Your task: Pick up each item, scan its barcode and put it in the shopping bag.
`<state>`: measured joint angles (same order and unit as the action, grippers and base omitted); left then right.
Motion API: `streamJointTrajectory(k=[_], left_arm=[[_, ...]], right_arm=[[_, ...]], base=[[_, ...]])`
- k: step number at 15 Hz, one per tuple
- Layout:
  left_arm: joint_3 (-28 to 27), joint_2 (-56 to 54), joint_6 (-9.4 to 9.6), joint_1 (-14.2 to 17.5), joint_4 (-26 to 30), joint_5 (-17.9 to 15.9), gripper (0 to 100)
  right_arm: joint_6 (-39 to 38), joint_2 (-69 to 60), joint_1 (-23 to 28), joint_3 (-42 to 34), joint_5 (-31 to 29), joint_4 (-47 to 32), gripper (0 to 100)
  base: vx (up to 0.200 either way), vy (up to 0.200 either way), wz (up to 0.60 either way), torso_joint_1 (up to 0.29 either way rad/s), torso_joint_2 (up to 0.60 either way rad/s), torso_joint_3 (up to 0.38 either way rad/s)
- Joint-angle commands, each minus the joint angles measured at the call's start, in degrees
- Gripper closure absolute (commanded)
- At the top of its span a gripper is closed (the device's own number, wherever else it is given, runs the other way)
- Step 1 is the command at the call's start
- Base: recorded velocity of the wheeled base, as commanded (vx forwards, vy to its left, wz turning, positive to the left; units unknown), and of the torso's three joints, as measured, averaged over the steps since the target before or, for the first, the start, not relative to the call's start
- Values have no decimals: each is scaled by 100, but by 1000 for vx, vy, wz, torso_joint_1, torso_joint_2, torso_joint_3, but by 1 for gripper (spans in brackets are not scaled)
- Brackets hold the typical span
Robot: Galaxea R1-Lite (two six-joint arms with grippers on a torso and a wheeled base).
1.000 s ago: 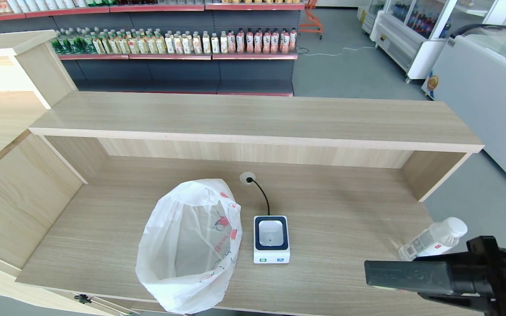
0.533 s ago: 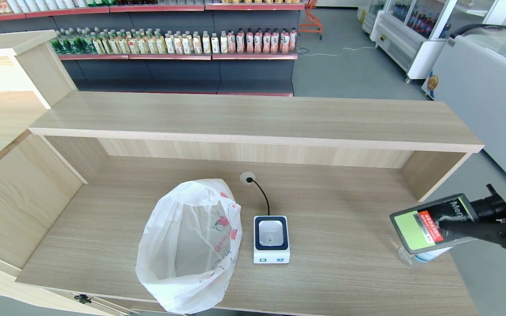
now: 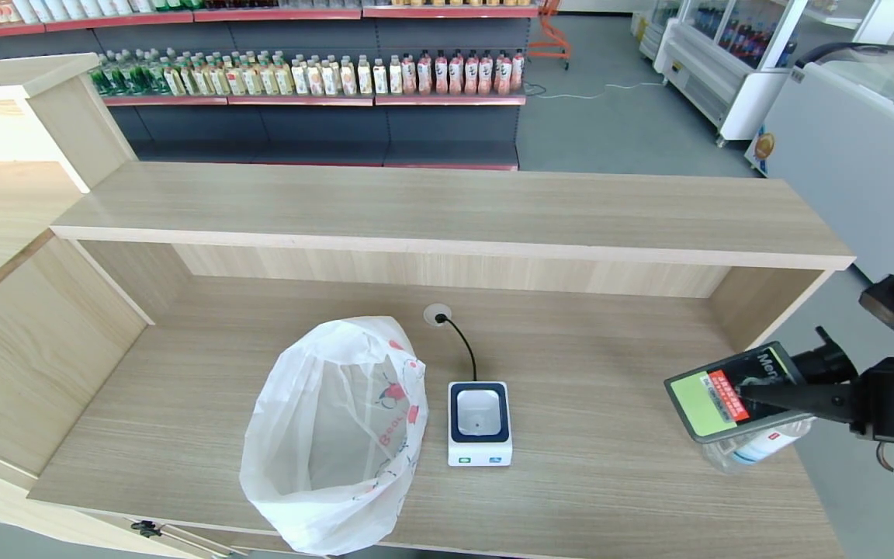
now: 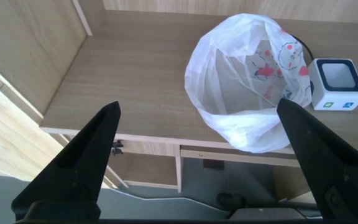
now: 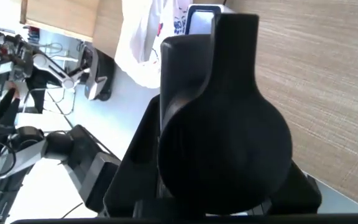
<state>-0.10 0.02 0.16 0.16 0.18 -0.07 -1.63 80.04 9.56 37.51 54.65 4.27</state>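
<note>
Right gripper [image 3: 751,396] – clamped on a dark box [image 3: 701,404], one black finger lying across the box's upper face, the other hidden behind it. It holds the box in the air over the right end of the counter [image 3: 610,481], tilted, with its broad face turned up.

Box labels: a green panel at the end away from the gripper, a red strip with small print next to it, and white lettering on the dark part by the finger. The print is too small to make out.

Directly under the box a clear water bottle [image 3: 761,448] stands on the counter, partly covered by it. It has a white label with a blue band.

Scanner [image 3: 479,423] – a white block with a dark-framed window facing up. It sits mid-counter, well to the left of the box, with small green and blue marks on its front edge. Its black cable [image 3: 464,341] runs back to a grommet hole in the counter.

The shopping bag [image 3: 334,442] is just beside the scanner on its left. It is white plastic, standing with the mouth open, printed with a red cartoon figure and red lettering.

Left gripper [image 4: 199,109] – jaws spread wide and holding nothing, up above the counter's front edge on the bag's side.

Behind the counter are store shelves of drink bottles [image 3: 315,74], with chest freezers [image 3: 850,147] off to the right.
</note>
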Motion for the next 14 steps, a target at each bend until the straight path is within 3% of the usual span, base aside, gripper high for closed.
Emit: streamJointTrajectory(k=[1,8,12,14], left_arm=[[1,-2,-7,2,-1,-1,0],[1,-2,-7,2,-1,-1,0],[1,-2,-25,2,-1,7,0],[1,-2,-33,2,-1,-1,0]], right_arm=[[5,424,-516,-42,-332,408,100],[-39,670,-1149,-104,-605,777,100],[-30,723,-1237,-77,-622,777,100],[-30,802,-1290,-86,-939,777,100]], base=[[0,0,0,0,0,0],[0,0,0,0,0,0],[0,200,0,1,1,6],[0,200,0,-7,-2,2]])
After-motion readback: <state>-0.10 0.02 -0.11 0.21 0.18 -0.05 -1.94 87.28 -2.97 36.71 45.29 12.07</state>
